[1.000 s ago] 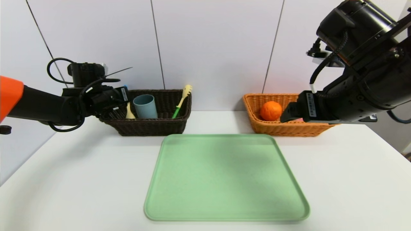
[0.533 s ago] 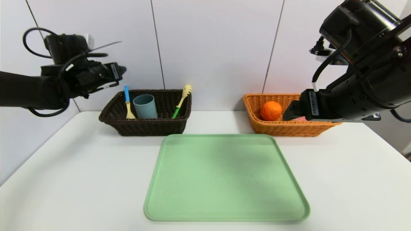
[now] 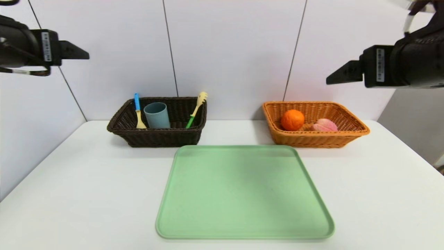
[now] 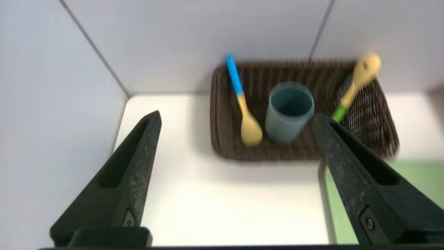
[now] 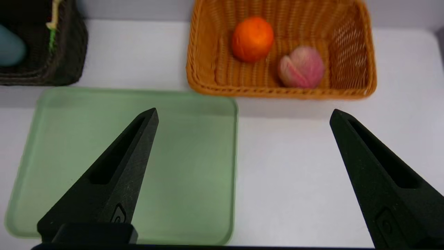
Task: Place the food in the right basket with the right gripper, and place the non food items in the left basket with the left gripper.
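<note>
Found both grippers raised, fingers spread, holding nothing: left gripper (image 4: 239,121) above left basket (image 3: 156,139), right gripper (image 5: 242,116) above right basket (image 3: 312,140); 5 items binned.

So there's a white table (image 3: 86,194) up against a pale panelled wall, and three things sit right on it. A light green tray (image 3: 244,192) lies flat in the middle near the front. Behind it, the dark brown basket (image 3: 156,137) is at the back left and the orange-tan basket (image 3: 312,139) at the back right, well apart from each other.
</note>
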Available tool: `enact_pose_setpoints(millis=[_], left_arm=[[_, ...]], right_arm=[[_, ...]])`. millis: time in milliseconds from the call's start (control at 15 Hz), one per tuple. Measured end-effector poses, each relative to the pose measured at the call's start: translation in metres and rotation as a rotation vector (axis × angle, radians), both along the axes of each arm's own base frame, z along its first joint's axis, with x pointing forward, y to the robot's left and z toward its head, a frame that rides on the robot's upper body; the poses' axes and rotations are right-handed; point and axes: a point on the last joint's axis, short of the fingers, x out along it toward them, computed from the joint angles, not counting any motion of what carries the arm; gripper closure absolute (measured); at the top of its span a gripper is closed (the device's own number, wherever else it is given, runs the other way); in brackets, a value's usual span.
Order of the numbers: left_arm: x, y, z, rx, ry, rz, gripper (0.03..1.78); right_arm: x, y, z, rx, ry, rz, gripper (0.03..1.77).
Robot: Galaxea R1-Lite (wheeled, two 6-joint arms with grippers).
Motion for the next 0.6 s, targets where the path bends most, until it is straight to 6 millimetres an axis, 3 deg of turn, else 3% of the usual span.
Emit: enact_pose_setpoints(millis=[200,400,600], left_arm=[[-0.079,0.003,0.011,0.038,0.030,-0.042,0.21],[-0.151,0.006,0.016,0.019,-0.037,-0.038,0.17],[-0.202,0.009,0.008,-0.048,-0.118,0.002,0.15]], right_arm=[[-0.009,-0.013,0.015,-0.025,-0.182,0.126,0.09],[-0.022,-0.047,0.020,-0.060,-0.338,0.034,0.09],[-0.061,-0.084,0.007,-0.082,-0.413,-0.103,0.09]])
